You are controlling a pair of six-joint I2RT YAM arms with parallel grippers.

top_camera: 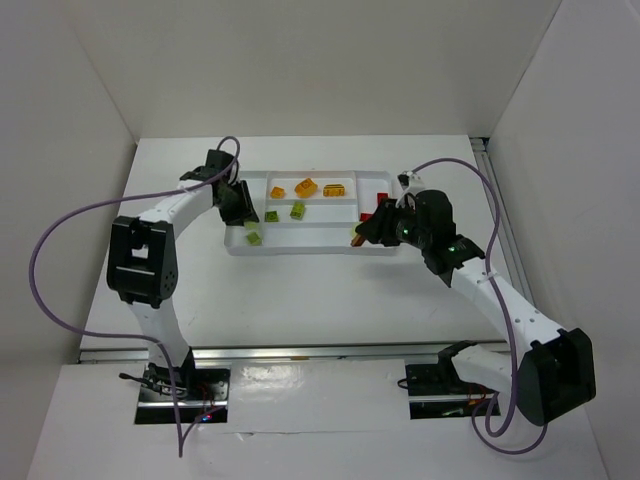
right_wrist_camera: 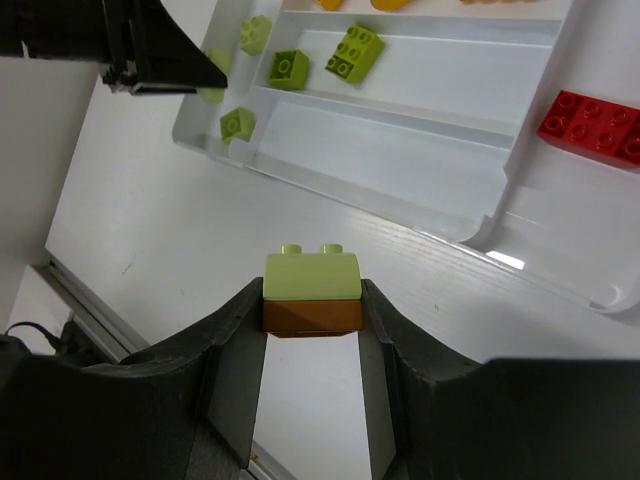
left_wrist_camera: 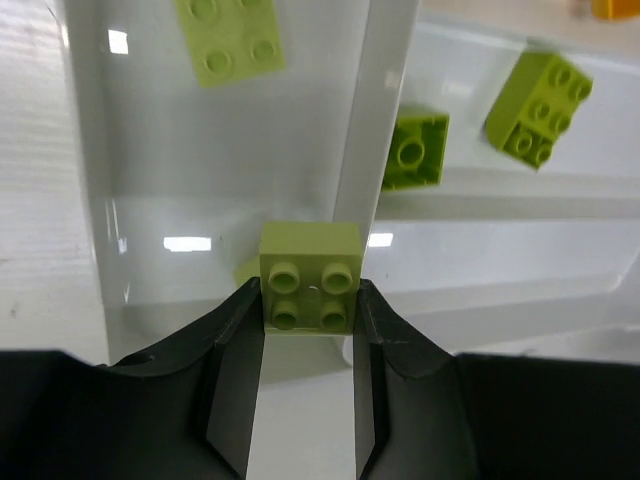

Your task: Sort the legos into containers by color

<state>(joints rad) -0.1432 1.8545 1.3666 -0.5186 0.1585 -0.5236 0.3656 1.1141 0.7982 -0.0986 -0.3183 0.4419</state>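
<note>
The white tray [top_camera: 310,247] holds yellow-orange legos [top_camera: 305,187] in its far slot, light green ones [top_camera: 297,210] in the middle slot and red ones [top_camera: 381,194] in the right section. My left gripper [left_wrist_camera: 310,302] is shut on a light green lego [left_wrist_camera: 310,268] over the section [left_wrist_camera: 375,110] at the tray's left end [top_camera: 243,212]. My right gripper [right_wrist_camera: 312,300] is shut on a stack of a light green lego on an orange one [right_wrist_camera: 312,290], held above the table just in front of the tray's right part [top_camera: 360,235].
Loose green legos lie in the left section [left_wrist_camera: 230,40] and the middle slot [left_wrist_camera: 538,108], one of them upside down [left_wrist_camera: 415,150]. A red lego [right_wrist_camera: 592,125] lies in the right section. White walls enclose the table; a rail runs along its near edge [top_camera: 300,350].
</note>
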